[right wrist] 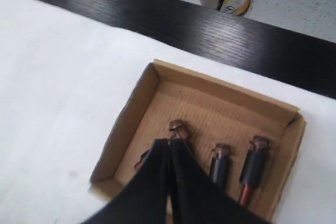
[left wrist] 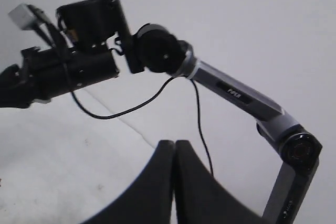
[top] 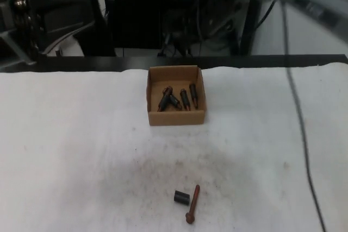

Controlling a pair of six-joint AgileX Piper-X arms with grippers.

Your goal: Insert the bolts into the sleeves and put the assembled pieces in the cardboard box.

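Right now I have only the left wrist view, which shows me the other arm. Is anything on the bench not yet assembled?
Observer: Yes. In the high view a loose bolt lies beside a separate sleeve on the near part of the bench.
Operator: And how full is the box?
Observer: The cardboard box, farther back on the bench, holds several assembled pieces.
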